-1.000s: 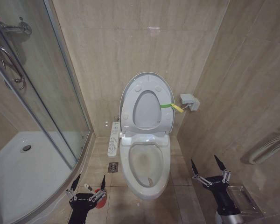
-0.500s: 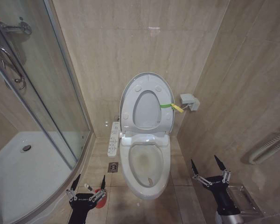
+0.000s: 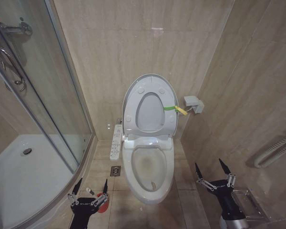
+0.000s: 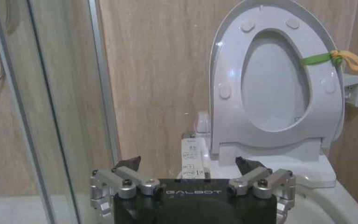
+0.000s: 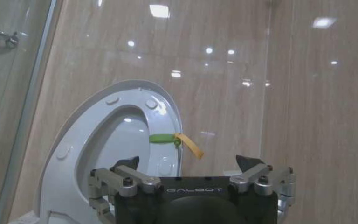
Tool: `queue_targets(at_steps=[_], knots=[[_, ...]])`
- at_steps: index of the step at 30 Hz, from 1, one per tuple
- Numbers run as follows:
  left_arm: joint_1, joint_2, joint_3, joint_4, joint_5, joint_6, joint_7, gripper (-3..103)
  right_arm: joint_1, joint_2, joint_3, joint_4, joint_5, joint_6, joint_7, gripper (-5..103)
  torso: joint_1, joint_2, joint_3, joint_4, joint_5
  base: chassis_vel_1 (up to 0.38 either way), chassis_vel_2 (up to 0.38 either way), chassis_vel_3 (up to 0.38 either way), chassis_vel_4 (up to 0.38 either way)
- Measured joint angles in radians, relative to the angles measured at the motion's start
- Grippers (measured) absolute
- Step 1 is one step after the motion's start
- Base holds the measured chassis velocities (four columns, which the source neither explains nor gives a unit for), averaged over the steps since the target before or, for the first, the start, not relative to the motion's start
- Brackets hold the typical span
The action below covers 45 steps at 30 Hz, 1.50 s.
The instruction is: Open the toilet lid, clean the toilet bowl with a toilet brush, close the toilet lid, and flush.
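Observation:
The toilet lid (image 3: 150,113) stands upright against the wall with the seat ring (image 3: 135,102) raised against it; a green and yellow strap (image 3: 174,109) loops round their edge. Below lies the open toilet bowl (image 3: 150,168), yellowish-brown inside. My left gripper (image 3: 91,184) hangs open low beside the bowl's left side, over the floor. A red round holder (image 3: 103,200) peeks out behind its right finger; the top of the toilet brush's white handle shows between the fingers. My right gripper (image 3: 211,168) is open by the right wall. The wrist views show the lid (image 4: 275,86) (image 5: 113,154) beyond each open gripper (image 4: 187,163) (image 5: 188,162).
A glass shower enclosure (image 3: 47,109) with a white tray (image 3: 24,176) fills the left. A control panel (image 3: 116,141) sticks out beside the bowl, above a floor drain (image 3: 115,170). A white box (image 3: 193,103), a corrugated hose (image 3: 276,150) and a clear holder (image 3: 245,200) are on the right wall.

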Motion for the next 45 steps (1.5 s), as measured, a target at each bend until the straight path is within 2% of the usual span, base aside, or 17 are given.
queue_targets(at_steps=[6, 9, 10, 14, 17, 27, 31, 35, 39, 40, 42, 44, 45], knots=[[-0.087, -0.016, 0.002, 0.090, -0.023, 0.007, 0.002, 100, 0.000, 0.000, 0.000, 0.000, 0.000, 0.000, 0.000, 100, 0.000, 0.000, 0.000, 0.0000, 0.0000, 0.000, 0.000, 0.000, 0.000], [-0.216, -0.040, 0.009, 0.220, -0.058, 0.020, 0.008, 100, 0.000, 0.000, 0.000, 0.000, 0.000, 0.000, 0.000, 100, 0.000, 0.000, 0.000, -0.0001, -0.0002, 0.000, 0.000, 0.000, 0.000], [-0.216, -0.040, 0.009, 0.220, -0.058, 0.020, 0.008, 100, 0.000, 0.000, 0.000, 0.000, 0.000, 0.000, 0.000, 100, 0.000, 0.000, 0.000, -0.0001, -0.0002, 0.000, 0.000, 0.000, 0.000], [-0.352, -0.065, 0.017, 0.360, -0.096, 0.034, 0.013, 100, 0.000, 0.000, 0.000, 0.000, 0.000, 0.000, 0.000, 100, 0.000, 0.000, 0.000, 0.0000, 0.0000, 0.000, 0.000, 0.000, 0.000], [-0.388, -0.072, 0.015, 0.390, -0.117, 0.020, 0.003, 100, 0.000, 0.000, 0.000, 0.000, 0.000, 0.000, 0.000, 100, 0.000, 0.000, 0.000, -0.0006, -0.0003, 0.000, 0.000, 0.000, 0.000], [-0.282, -0.077, 0.019, 0.341, -0.069, 0.005, -0.013, 100, 0.000, 0.000, 0.000, 0.000, 0.000, 0.000, 0.000, 100, 0.000, 0.000, 0.000, 0.0000, 0.0000, 0.000, 0.000, 0.000, 0.000], [-0.261, -0.077, 0.007, 0.357, -0.062, -0.013, -0.059, 100, 0.000, 0.000, 0.000, 0.000, 0.000, 0.000, 0.000, 100, 0.000, 0.000, 0.000, 0.0000, 0.0000, 0.000, 0.000, 0.000, 0.000], [-0.249, -0.072, -0.027, 0.421, -0.059, -0.027, -0.123, 102, 0.000, 0.000, 0.000, 0.000, 0.000, 0.000, 0.000, 100, 0.000, 0.000, 0.000, 0.0000, 0.0000, 0.000, 0.000, 0.000, 0.000], [-0.247, -0.065, -0.047, 0.485, -0.062, -0.054, -0.156, 102, 0.000, 0.000, 0.000, 0.000, 0.000, 0.000, 0.000, 100, 0.000, 0.000, 0.000, 0.0000, -0.0001, 0.000, 0.000, 0.000, 0.000], [-0.245, -0.066, -0.049, 0.503, -0.062, -0.063, -0.164, 98, 0.000, 0.000, 0.000, 0.000, 0.000, 0.000, 0.000, 100, 0.000, 0.000, 0.000, 0.0000, -0.0001, 0.000, 0.000, 0.000, 0.000], [-0.245, -0.067, -0.048, 0.521, -0.062, -0.071, -0.170, 98, 0.000, 0.000, 0.000, 0.000, 0.000, 0.000, 0.000, 100, 0.000, 0.000, 0.000, 0.0000, 0.0000, 0.000, 0.000, 0.000, 0.000], [-0.246, -0.071, -0.049, 0.556, -0.063, -0.091, -0.178, 98, 0.000, 0.000, 0.000, 0.000, 0.000, 0.000, 0.000, 100, 0.000, 0.000, 0.000, 0.0000, -0.0001, 0.000, 0.000, 0.000, 0.000], [-0.260, -0.071, -0.059, 0.629, -0.093, -0.143, -0.177, 98, 0.000, 0.000, 0.000, 0.000, 0.000, 0.000, 0.000, 100, 0.000, 0.000, 0.000, 0.0000, -0.0002, 0.000, 0.000, 0.000, 0.000]])
